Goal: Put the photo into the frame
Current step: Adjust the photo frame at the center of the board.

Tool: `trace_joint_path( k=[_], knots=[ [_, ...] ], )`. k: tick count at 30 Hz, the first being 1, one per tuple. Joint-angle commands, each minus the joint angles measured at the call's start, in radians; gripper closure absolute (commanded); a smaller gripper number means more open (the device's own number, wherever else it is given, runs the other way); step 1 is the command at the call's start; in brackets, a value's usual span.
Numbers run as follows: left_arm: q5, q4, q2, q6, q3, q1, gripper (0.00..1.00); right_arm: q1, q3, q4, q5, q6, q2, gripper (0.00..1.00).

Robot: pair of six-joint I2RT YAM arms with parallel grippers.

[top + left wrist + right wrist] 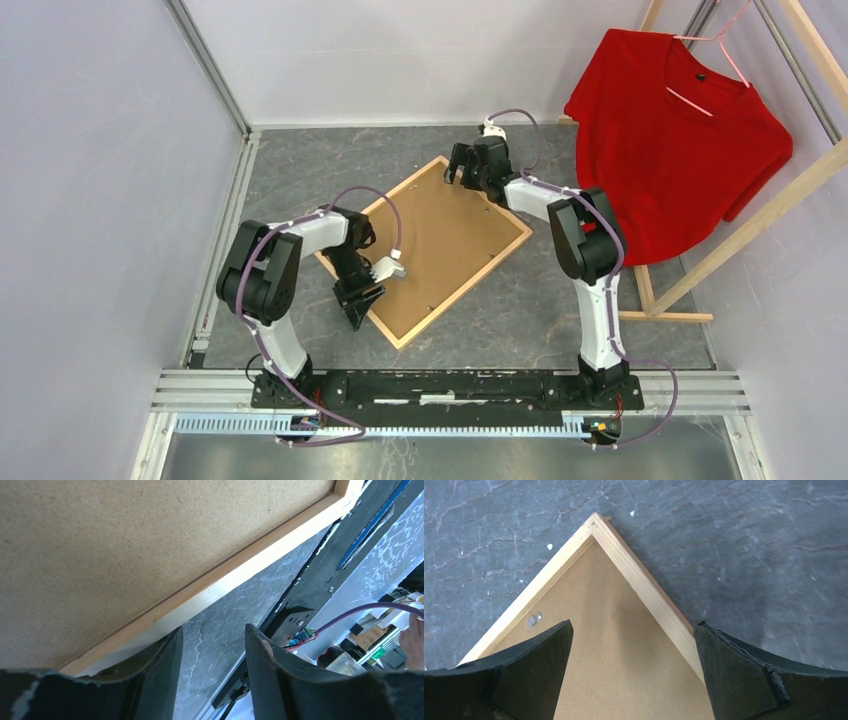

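The frame (pixel 450 240) lies flat on the dark stone-pattern table with its brown fibreboard back up, turned like a diamond. The photo is not in view. My left gripper (pixel 358 303) is at the frame's near-left rail. In the left wrist view it (pixel 212 630) is open, bare table between the fingers, and the left finger touches the light wooden rail (pixel 240 575). My right gripper (pixel 457 168) hovers over the frame's far corner. In the right wrist view it (pixel 634 624) is wide open and empty, straddling the rail to the right of the corner (pixel 619 595).
A red T-shirt (pixel 670 130) hangs on a wooden-beam rack (pixel 740 230) at the right. A metal rail (pixel 450 385) runs along the near edge by the arm bases. Walls close in the left and back. A small metal clip (pixel 533 619) sits on the frame's back.
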Motion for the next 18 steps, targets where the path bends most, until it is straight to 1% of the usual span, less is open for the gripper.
trace_joint_path(
  k=[1, 2, 3, 4, 6, 8, 10, 13, 14, 16, 18],
  knots=[
    [0.059, 0.099, -0.040, 0.117, 0.048, 0.037, 0.40, -0.008, -0.086, -0.080, 0.132, -0.018, -0.193, 0.02],
    [0.073, 0.032, -0.053, 0.173, 0.071, 0.057, 0.32, -0.019, -0.137, -0.068, 0.151, -0.018, -0.245, 0.02],
    [0.085, -0.031, -0.068, 0.227, 0.097, 0.083, 0.17, -0.025, -0.173, -0.057, 0.163, -0.019, -0.288, 0.02],
    [0.091, -0.088, -0.083, 0.274, 0.126, 0.108, 0.11, -0.027, -0.214, -0.052, 0.171, -0.023, -0.334, 0.02],
    [0.084, -0.168, -0.106, 0.341, 0.196, 0.162, 0.10, -0.027, -0.282, -0.059, 0.184, -0.030, -0.420, 0.02],
    [0.071, -0.183, -0.099, 0.345, 0.262, 0.217, 0.11, -0.027, -0.347, -0.081, 0.181, -0.030, -0.494, 0.02],
    [0.070, -0.167, -0.055, 0.303, 0.385, 0.278, 0.14, -0.027, -0.444, -0.078, 0.170, -0.016, -0.581, 0.02],
    [0.052, -0.036, 0.048, 0.138, 0.547, 0.377, 0.24, -0.026, -0.611, -0.059, 0.109, 0.025, -0.717, 0.02],
    [0.044, 0.002, 0.103, 0.058, 0.604, 0.421, 0.29, -0.026, -0.673, -0.045, 0.078, 0.045, -0.769, 0.02],
    [0.032, 0.056, 0.188, -0.034, 0.701, 0.465, 0.35, -0.026, -0.790, -0.017, 0.033, 0.081, -0.857, 0.02],
    [0.014, 0.130, 0.247, -0.120, 0.756, 0.491, 0.42, -0.025, -0.896, 0.001, -0.010, 0.111, -0.930, 0.02]
  ],
)
